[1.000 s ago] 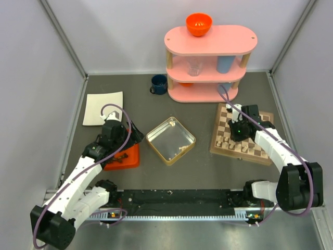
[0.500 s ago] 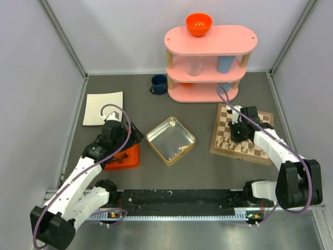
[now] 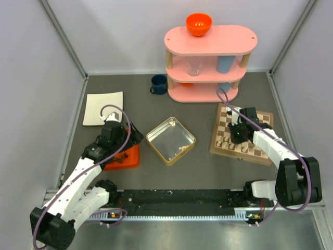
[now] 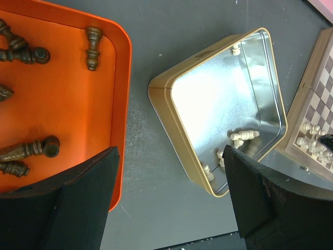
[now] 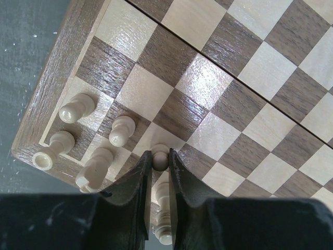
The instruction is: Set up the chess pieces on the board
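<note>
One second on, little has moved: right hand (image 5: 160, 162) pinches a cream pawn (image 5: 161, 154) on the board (image 5: 250, 67); left hand (image 4: 170, 172) gapes wide.

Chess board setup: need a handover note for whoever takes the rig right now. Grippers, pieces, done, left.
Right gripper: shut on a cream pawn, low over the board beside its corner cluster.
Left gripper: open, empty, hovering between the orange tray and the tin.
Done: several cream pieces stand along one board edge.
Left: cream stragglers in the tin; dark pieces lie in the tray, none seen on the board.
</note>
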Available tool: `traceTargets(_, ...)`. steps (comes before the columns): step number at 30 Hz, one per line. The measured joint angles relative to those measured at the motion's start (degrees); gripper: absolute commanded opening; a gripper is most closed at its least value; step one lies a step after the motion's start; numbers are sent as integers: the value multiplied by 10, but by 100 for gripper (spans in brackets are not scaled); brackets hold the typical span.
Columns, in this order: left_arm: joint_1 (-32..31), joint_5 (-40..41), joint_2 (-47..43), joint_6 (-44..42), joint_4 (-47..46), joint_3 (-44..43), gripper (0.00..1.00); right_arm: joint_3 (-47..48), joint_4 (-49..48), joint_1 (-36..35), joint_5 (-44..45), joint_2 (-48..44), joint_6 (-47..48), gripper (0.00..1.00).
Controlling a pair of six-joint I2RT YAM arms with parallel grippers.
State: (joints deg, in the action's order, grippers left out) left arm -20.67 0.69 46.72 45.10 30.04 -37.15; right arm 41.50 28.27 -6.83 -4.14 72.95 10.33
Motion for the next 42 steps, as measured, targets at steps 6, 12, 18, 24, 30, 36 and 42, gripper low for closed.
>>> traceTargets(6,0,0,-1,1,0,2,86,-3,-4,0,0,3,-1,17)
traceTargets(12,0,0,-1,2,0,2,86,-3,-7,0,0,3,-5,18)
traceTargets(18,0,0,-1,3,0,2,86,-3,-8,0,-1,4,-6,19)
traceTargets(24,0,0,-1,4,0,3,86,-3,-8,0,-3,7,-10,22)
traceTargets(30,0,0,-2,7,0,7,86,-3,-9,0,-3,8,-12,25)
traceTargets(36,0,0,-5,9,0,9,86,-3,-9,0,-5,10,-15,27)
traceTargets(42,0,0,-5,9,0,9,86,-3,-9,0,-5,10,-16,29)
